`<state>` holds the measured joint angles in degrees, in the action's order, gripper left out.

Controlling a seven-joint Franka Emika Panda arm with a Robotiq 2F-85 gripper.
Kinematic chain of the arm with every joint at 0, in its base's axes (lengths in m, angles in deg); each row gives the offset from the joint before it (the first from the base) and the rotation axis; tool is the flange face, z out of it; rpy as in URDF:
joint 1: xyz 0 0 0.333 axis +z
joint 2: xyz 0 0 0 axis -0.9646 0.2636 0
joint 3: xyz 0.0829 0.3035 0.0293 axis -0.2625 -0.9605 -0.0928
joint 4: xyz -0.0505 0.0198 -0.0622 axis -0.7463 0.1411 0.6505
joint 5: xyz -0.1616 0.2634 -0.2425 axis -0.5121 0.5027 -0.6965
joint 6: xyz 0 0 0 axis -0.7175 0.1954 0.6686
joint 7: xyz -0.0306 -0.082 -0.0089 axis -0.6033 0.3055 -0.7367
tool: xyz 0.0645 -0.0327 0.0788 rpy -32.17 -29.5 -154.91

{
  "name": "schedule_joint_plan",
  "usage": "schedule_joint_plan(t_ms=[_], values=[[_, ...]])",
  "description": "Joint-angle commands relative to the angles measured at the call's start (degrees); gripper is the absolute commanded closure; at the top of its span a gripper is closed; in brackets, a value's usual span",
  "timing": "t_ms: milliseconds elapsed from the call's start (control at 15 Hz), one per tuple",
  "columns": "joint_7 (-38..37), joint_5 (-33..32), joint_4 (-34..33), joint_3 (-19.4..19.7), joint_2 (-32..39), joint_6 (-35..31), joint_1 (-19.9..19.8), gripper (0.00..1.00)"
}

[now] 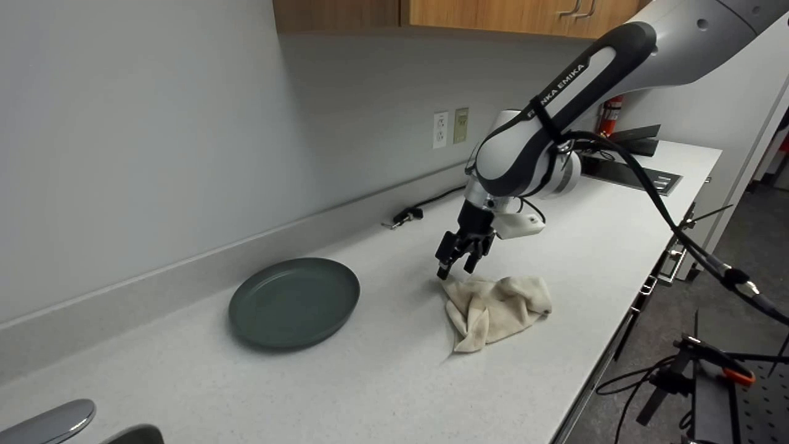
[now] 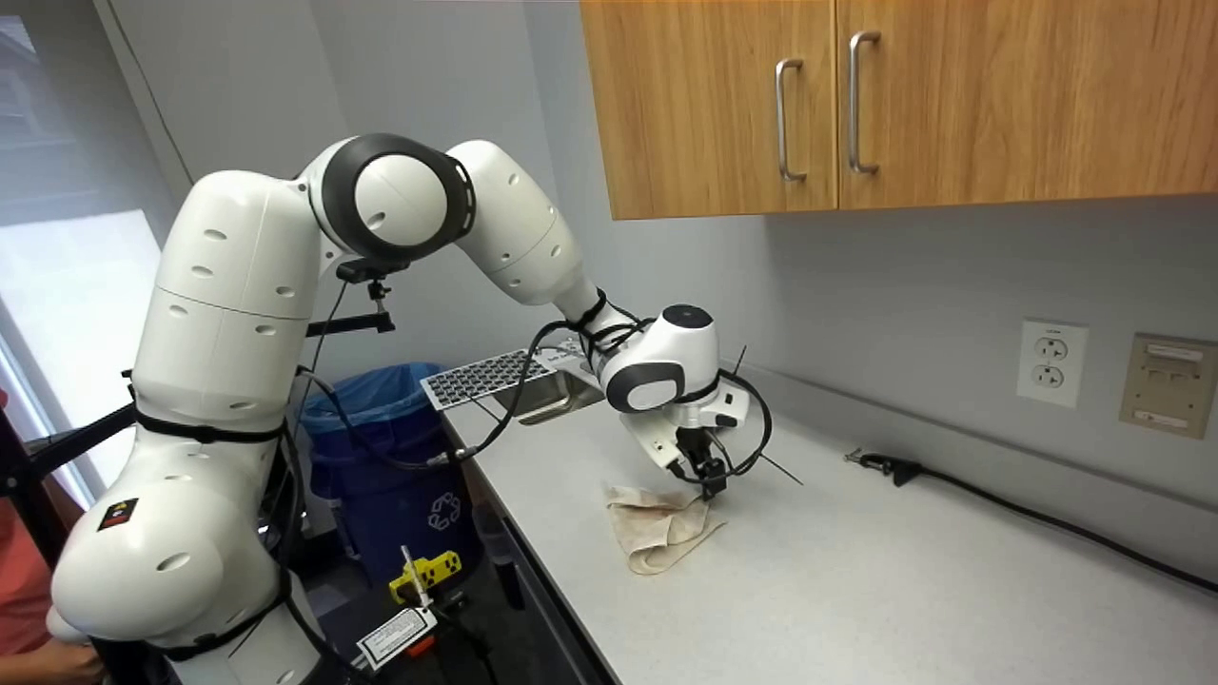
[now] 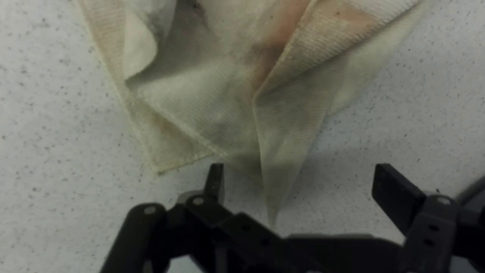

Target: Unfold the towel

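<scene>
Wrinkly beige cloth towel is kinda bunched on the speckled white counter, right of the round dark grey-green plate in an exterior view. Black two-finger gripper is spread wide, a pointy towel corner framed between its jaws in the wrist view.

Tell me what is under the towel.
The towel lies on the speckled white countertop; nothing pokes out from under its visible edges. Whether anything small is hidden beneath cannot be seen, because the rumpled towel covers that area.
</scene>
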<state>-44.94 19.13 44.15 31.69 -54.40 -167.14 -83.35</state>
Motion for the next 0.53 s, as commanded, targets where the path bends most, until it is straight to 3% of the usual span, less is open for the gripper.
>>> schedule_joint_plan(t_ms=[0,467], values=[[0.19,-2.43,-4.40,0.23,3.25,2.09,0.21,0.00],[-0.56,-5.61,-9.24,0.11,6.32,3.46,1.03,0.00]])
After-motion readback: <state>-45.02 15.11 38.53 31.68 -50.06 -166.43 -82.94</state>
